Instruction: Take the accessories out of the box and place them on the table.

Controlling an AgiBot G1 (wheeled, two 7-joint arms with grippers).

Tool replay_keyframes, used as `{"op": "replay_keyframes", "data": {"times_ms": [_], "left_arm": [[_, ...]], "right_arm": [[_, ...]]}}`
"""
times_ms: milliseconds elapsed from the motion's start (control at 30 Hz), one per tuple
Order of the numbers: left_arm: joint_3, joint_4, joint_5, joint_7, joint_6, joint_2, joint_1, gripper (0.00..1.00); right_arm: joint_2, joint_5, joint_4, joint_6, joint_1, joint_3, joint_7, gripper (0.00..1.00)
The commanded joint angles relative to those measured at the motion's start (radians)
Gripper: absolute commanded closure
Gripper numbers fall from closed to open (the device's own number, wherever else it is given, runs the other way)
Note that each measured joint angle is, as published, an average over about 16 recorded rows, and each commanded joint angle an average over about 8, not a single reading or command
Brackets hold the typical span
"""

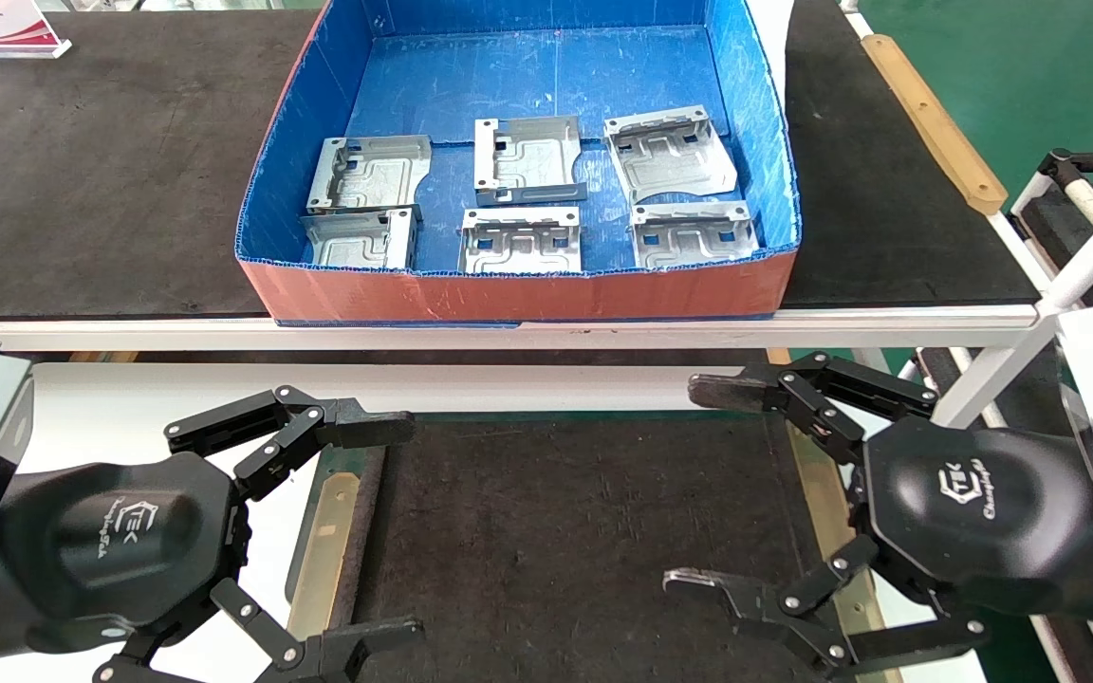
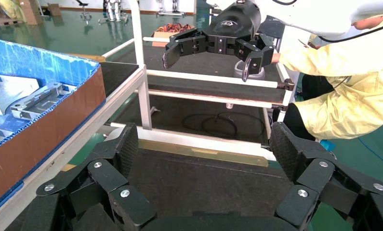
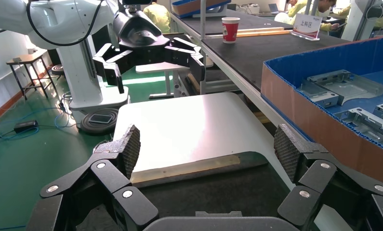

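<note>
Accessories [image 1: 523, 194]: six silver ribbed plates, flat, two rows of three, rows running left-right | box [image 1: 518, 289]: blue, orange-fronted, holds all | left gripper [image 1: 385, 531], right gripper [image 1: 698, 484]: fingers spread, over table [image 1: 546, 531]

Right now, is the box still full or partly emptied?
Full: all six accessories lie inside the box; none sits on the table, and both claws hang open, holding nothing.

Six accessories [image 1: 520, 204] lie in the box [image 1: 518, 294].
</note>
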Motion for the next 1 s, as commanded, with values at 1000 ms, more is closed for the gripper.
{"op": "replay_keyframes", "data": {"times_ms": [1000], "left_arm": [[0.022,0.018,0.070,-0.037,-0.081,0.011,-0.017,0.00]], "right_arm": [[0.000,0.000,0.000,0.000,0.000,0.000,0.000,0.00]]}}
